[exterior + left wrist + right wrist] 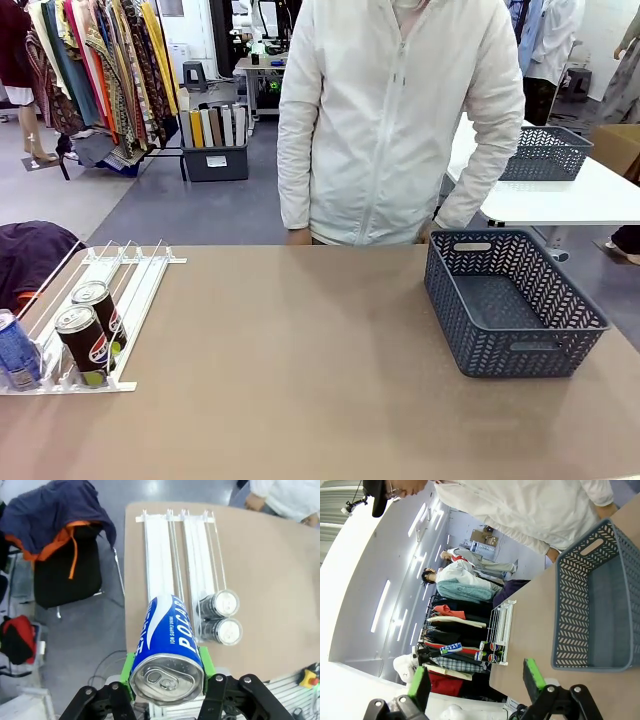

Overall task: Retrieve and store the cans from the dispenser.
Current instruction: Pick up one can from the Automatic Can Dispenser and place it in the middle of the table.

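Observation:
My left gripper (167,672) is shut on a blue can (167,645), its green pads (129,672) pressing both sides just below the silver top. Another blue can (15,350) shows at the near left end of the white dispenser (125,290). Two black cans (90,330) sit one behind the other in a lane to its right, at the dispenser's (160,555) low end, also seen as black cans (222,617). My right gripper (476,680) is open, holding nothing, over the table's right side. From there the dispenser (501,622) looks far off.
A dark grey lattice basket (575,300) stands on the table's right part, nothing in it; the basket (570,605) is close to my right gripper. A person in a white jacket (400,120) stands at the far edge. A chair with dark clothing (60,530) is beside the table's left end.

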`<action>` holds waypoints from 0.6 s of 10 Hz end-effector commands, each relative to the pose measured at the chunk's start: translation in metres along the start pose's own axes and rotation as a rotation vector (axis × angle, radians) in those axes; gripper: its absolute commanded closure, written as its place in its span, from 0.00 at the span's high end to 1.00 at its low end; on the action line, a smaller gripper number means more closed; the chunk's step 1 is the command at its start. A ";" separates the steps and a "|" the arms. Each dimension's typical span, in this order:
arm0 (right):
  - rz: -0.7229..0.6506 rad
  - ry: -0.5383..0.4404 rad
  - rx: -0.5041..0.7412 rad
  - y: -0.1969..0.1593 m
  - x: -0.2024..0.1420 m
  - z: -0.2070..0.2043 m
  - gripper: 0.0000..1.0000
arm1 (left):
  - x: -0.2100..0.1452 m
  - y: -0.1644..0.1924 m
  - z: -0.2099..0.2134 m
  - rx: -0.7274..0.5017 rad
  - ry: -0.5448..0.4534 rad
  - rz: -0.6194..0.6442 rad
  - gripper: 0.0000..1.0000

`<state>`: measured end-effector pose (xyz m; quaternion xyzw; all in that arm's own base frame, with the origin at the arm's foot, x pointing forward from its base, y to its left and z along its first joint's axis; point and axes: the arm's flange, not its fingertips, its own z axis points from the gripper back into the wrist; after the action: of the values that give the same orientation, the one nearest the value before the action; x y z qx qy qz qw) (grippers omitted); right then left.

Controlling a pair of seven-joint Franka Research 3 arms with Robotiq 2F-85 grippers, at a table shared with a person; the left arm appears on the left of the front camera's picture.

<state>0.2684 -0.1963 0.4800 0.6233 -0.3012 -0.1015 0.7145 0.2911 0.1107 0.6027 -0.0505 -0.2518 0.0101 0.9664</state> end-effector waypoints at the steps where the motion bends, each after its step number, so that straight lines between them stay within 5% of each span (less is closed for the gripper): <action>1: 0.010 -0.012 0.018 0.003 0.003 0.000 1.00 | 0.004 -0.015 0.004 0.037 0.029 -0.046 0.00; 6: 0.010 -0.012 0.018 0.003 0.003 0.000 1.00 | 0.012 -0.031 -0.010 -0.020 0.070 -0.008 0.00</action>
<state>0.2683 -0.1963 0.4801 0.6233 -0.3013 -0.1014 0.7145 0.2960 0.0897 0.5992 -0.0417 -0.2278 -0.0077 0.9728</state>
